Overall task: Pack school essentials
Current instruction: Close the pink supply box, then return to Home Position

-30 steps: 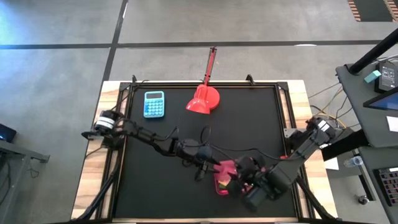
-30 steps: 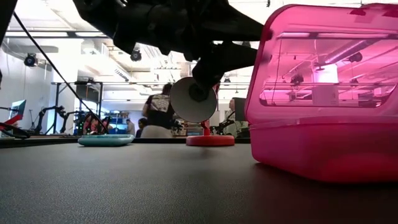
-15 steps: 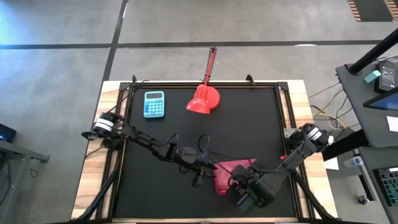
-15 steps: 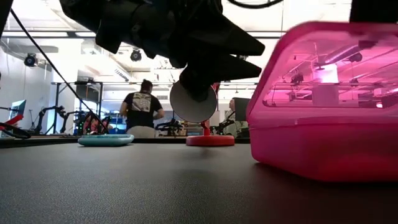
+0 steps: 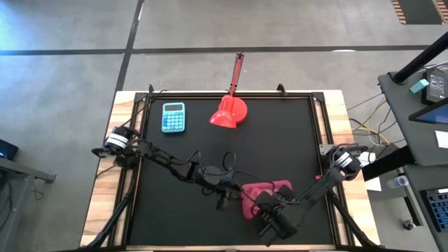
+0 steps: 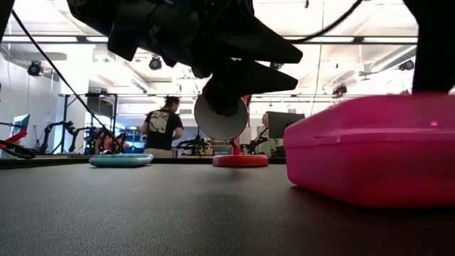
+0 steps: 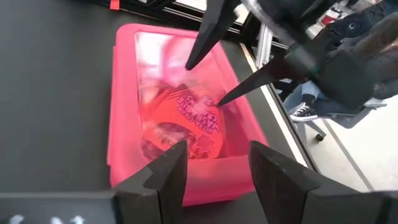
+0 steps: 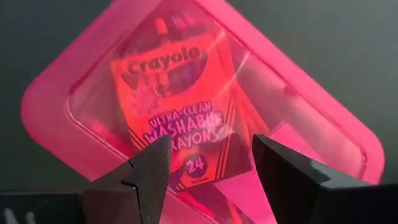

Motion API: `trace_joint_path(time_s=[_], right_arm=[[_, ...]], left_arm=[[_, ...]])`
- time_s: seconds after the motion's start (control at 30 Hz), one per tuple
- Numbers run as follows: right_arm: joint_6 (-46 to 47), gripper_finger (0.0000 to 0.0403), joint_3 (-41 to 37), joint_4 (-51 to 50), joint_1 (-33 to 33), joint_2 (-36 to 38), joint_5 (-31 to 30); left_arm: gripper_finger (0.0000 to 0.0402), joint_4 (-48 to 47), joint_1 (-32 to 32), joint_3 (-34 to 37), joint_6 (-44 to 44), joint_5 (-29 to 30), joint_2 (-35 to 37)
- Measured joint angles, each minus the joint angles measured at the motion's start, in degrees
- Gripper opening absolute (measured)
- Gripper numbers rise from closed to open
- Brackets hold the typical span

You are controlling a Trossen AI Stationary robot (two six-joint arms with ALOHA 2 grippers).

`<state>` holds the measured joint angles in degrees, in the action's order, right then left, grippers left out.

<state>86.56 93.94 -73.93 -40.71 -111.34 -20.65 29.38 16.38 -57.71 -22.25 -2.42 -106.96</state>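
A pink see-through box [image 5: 269,189] lies near the table's front edge with its lid down. Through the lid I see the crayon box [image 8: 174,118] and other small stationery that I cannot name. My right gripper [image 8: 211,168] hangs open over the lid, pointing steeply down. In the left wrist view its fingertips [image 7: 221,101] come right down to the lid. My left gripper [image 7: 217,180] stands open at the box's left end [image 7: 186,190], pointing almost level at it. The low view shows it above the table [image 6: 295,67], left of the box [image 6: 370,156]. My right gripper's open fingertips stand at the lid's top [image 7: 211,109], coming from above. I cannot tell whether they touch it. My left gripper touches nothing that I can see.
A light-blue calculator [image 5: 173,117] lies at the far left. A red domed object with a red stick [image 5: 229,112] stands at the far middle. The black mat has free room left of the box. People stand in the room beyond [image 6: 162,128].
The box's lid has swung down from raised to shut, and the box itself has stayed in place. My right gripper has come down over it and tipped further downward, staying open. My left gripper has shifted a little toward the near edge, then kept still.
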Motion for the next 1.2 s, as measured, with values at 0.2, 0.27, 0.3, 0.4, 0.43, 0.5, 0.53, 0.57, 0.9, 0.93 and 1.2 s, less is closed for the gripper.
trace_joint_path(time_s=[0.2,0.27,0.3,0.4,0.43,0.5,0.53,0.57,0.9,0.93,1.2], right_arm=[[-2.7,0.0215,0.0,0.5,0.0,-2.2,1.7],[-3.5,0.0215,0.0,0.8,0.0,-2.9,2.3],[-3.9,0.0215,0.0,1.0,0.0,-3.1,2.6],[-5.4,0.0215,-0.1,1.3,0.1,-3.6,3.0],[-5.5,0.0215,-0.1,1.3,0.1,-3.6,3.1],[-5.2,0.0215,-0.2,1.4,0.3,-3.3,3.1],[-4.9,0.0215,-0.2,1.3,0.3,-3.0,3.0],[-4.2,0.0215,-0.3,1.4,0.3,-2.5,2.7],[-14.8,0.0215,-0.5,4.5,-0.2,3.6,-1.5],[-18.9,0.0215,-0.5,5.9,-0.4,3.8,-1.5],[-40.0,0.0215,-1.7,17.7,-1.5,7.1,-3.4]], left_arm=[[0.0155,0.1,0.1,-0.1,0.0,0.0,0.0],[0.0155,0.0,0.1,-0.1,-0.1,0.0,0.0],[0.0155,0.0,0.1,-0.1,-0.1,0.0,0.0],[0.0155,0.0,0.1,-0.1,-0.1,0.0,0.0],[0.0155,0.0,0.1,-0.1,-0.1,0.0,0.0],[0.0155,0.1,0.1,-0.1,-0.1,0.0,0.0],[0.0155,0.1,0.1,-0.1,-0.4,0.0,0.0],[0.0155,0.1,0.1,-0.1,-1.4,0.0,0.0],[0.0155,-1.3,0.0,0.0,-1.0,-1.1,5.3],[0.0155,-2.7,0.0,0.0,0.5,-1.2,6.7],[0.0155,-18.7,0.0,0.0,11.4,-1.3,21.6]])
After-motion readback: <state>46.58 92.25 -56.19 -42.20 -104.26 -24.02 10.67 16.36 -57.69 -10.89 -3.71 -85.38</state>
